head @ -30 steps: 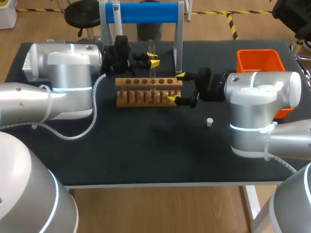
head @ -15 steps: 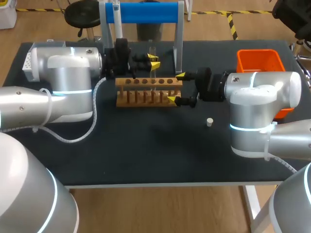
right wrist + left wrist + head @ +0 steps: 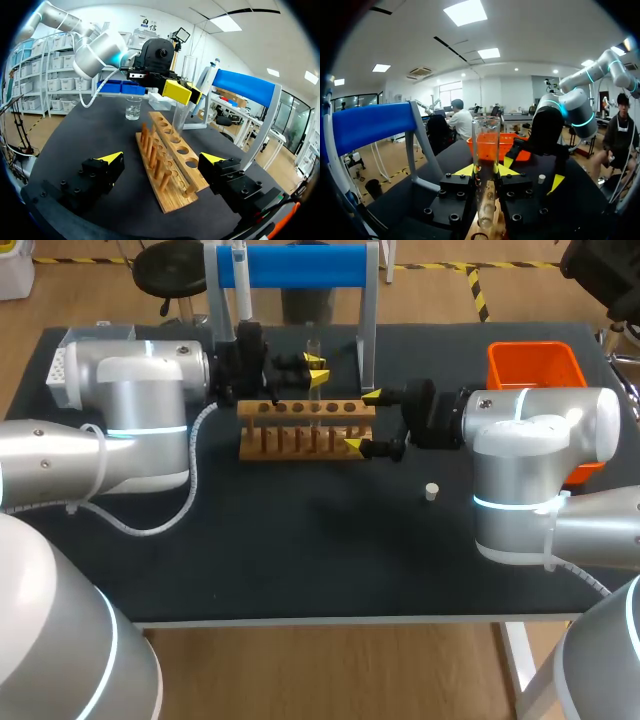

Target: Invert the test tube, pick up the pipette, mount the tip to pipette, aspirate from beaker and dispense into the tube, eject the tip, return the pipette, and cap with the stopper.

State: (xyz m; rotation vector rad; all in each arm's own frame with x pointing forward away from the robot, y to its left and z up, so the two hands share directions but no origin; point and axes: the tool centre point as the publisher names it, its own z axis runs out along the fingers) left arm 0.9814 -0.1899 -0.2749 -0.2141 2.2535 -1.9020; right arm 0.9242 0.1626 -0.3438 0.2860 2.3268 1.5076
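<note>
My left gripper is shut on a clear test tube, held upright in the wooden rack. In the left wrist view the tube stands between the yellow tips with its open end up and its rounded end down in a rack hole. My right gripper is open and straddles the rack's right end without touching it. The pipette hangs on the blue stand. The beaker stands past the rack's far end. The white stopper lies on the mat.
An orange bin sits at the back right, behind my right arm. A white perforated box stands at the back left. The black mat in front of the rack is bare.
My left arm has shifted very slightly with the tube still in its grip. The right arm has kept still.
</note>
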